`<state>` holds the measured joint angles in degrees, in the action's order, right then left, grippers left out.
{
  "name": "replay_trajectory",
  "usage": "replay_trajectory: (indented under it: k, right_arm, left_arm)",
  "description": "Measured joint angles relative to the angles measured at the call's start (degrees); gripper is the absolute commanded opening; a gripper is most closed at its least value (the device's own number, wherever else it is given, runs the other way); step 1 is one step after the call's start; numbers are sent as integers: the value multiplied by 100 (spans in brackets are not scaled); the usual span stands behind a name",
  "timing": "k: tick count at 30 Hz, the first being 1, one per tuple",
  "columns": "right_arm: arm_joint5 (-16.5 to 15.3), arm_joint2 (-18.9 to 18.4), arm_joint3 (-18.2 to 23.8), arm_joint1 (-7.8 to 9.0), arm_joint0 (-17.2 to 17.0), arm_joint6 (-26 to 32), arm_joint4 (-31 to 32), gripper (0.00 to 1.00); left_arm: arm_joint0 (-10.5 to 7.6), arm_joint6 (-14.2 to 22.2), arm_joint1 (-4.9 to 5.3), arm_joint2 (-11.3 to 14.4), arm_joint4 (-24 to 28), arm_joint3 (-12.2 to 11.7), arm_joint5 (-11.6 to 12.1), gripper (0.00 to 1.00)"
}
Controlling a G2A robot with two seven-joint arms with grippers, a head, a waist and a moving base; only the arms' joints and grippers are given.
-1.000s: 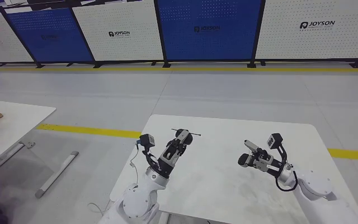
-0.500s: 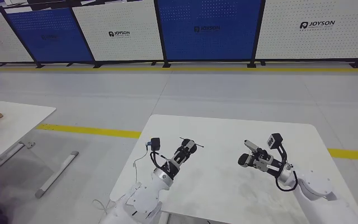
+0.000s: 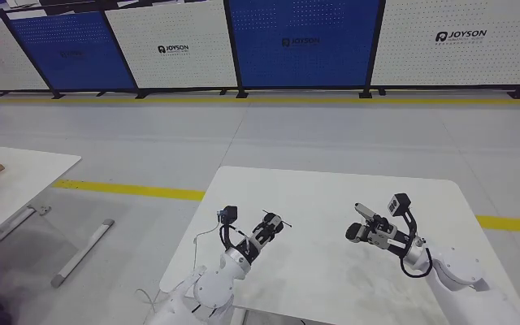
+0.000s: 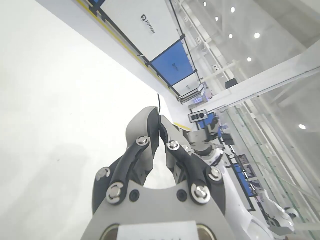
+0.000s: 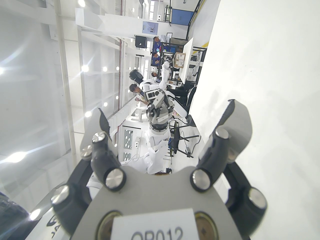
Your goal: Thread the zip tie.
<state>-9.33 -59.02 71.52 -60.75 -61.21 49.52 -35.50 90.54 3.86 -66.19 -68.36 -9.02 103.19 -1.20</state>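
Currently, left hand [image 4: 159,121] clenched on thin black zip tie [image 4: 158,101] above white table [image 3: 325,244], right hand [image 5: 167,109] released

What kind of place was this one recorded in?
Likely an industrial robot-testing hall: blue and white perforated partition panels, a yellow floor line on grey concrete, and high ceiling lights.

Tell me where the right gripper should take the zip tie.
Probably the free end of the zip tie that pokes out of the shut left gripper; the rest is pinched between its fingers. Bring the open right gripper in from its own side of the table, jaws across the thin strip.
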Motion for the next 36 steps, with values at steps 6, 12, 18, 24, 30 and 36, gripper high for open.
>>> replay_trajectory:
  k: [6,12,18,24,30,36]
  right_arm:
    - [0,0,0,0,0,0,0,100]
    - [0,0,0,0,0,0,0,100]
    - [0,0,0,0,0,0,0,100]
    - [0,0,0,0,0,0,0,100]
    - [0,0,0,0,0,0,0,100]
    - [0,0,0,0,0,0,0,100]
  left_arm:
    - [-7,-47,-6,10,-2,-13,-1,0]
    - [-18,-73,-14,16,57,-3,38,0]
    - [40,-484,-75,-100,901,348,731,0]
    - [467,-333,-55,-380,1608,1030,1575,0]
    - [521,-304,-52,-407,1703,1085,1629,0]
    - [521,-305,-52,-407,1703,1085,1628,0]
